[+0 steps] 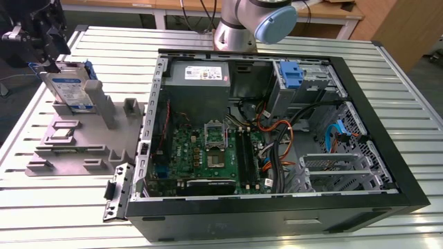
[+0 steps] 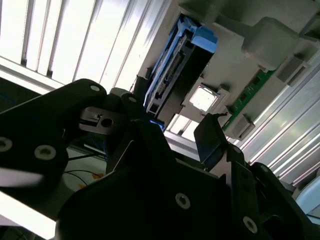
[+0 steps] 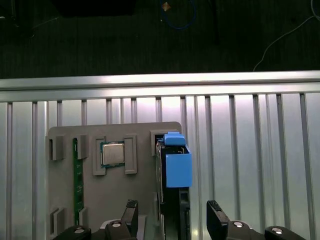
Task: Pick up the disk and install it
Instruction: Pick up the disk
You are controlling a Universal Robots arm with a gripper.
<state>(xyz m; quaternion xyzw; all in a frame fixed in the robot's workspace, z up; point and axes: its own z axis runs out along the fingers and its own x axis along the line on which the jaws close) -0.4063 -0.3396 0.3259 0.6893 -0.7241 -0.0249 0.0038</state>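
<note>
Disk point(image 3: 175, 167) and carrier stand on edge in a slot of the grey fixture point(image 3: 115, 200) on the bench point(image 1: 69, 228), at the exterior view's left beside the open computer case point(image 1: 277, 212). This leaves both flat faces free to grasp. The gripper point(image 3: 172, 212) hangs above, spread wide, with its fingers point(image 3: 131, 212) either side of the disk and not touching it.

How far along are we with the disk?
Nothing finished yet. The disk stands upright in the grey holder, outside the computer case. The gripper is open, a finger each side of the disk, not gripping. Lifting it and fitting it into the case are both left.
</note>
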